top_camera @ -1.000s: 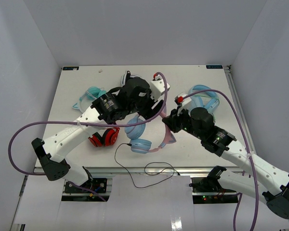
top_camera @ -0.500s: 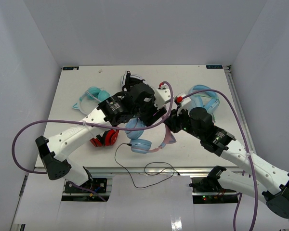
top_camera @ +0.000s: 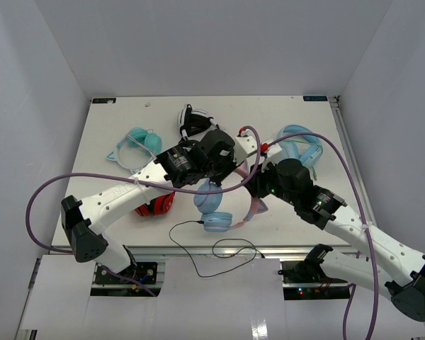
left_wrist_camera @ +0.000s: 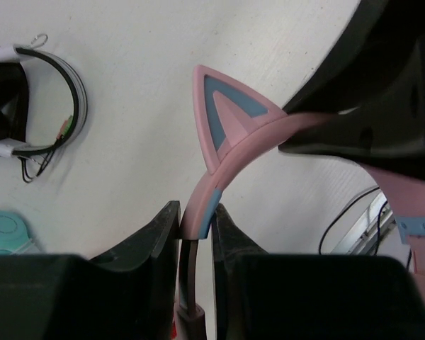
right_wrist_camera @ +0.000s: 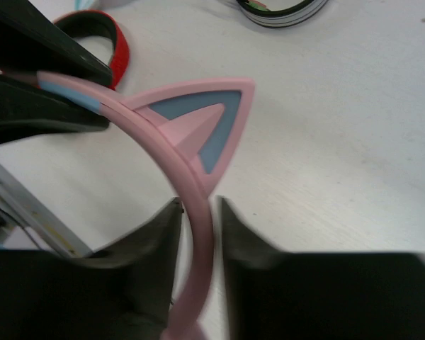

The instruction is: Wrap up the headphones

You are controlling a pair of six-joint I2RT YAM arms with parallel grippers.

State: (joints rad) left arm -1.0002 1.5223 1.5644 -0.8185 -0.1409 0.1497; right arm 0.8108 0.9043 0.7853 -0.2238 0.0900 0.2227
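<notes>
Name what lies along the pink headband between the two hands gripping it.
One pink-and-blue cat ear of the headphones sits between the left hand and right hand; both wrist views show it.

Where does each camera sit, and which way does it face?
Top: above, behind the robot, facing down at the table; left arm, right arm show.
Left wrist: on its arm, past the left fingers, at the headphones.
Right wrist: on its arm, past the right fingers, at the same headphones.
Both wrist views share the pink band.
</notes>
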